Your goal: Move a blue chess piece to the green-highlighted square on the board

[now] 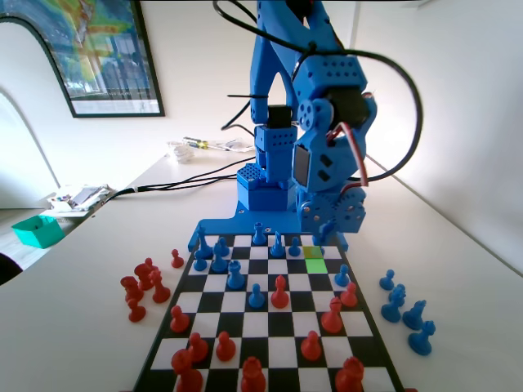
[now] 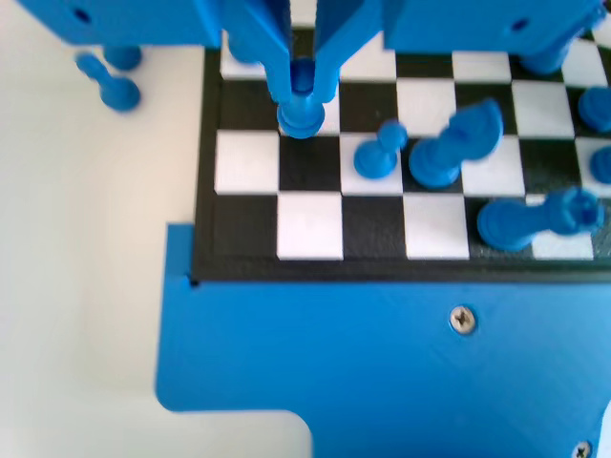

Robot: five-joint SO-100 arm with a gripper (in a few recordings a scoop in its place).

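The gripper (image 2: 301, 91) pinches a glossy round-knobbed blue pawn (image 2: 301, 113) just below its fingertips, over the checkered board (image 2: 307, 224).

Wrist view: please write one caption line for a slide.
Gripper jaws closed around a blue pawn above the board.

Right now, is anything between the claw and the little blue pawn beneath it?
Nothing. In the wrist view the gripper has its jaws on either side of the blue chess piece.
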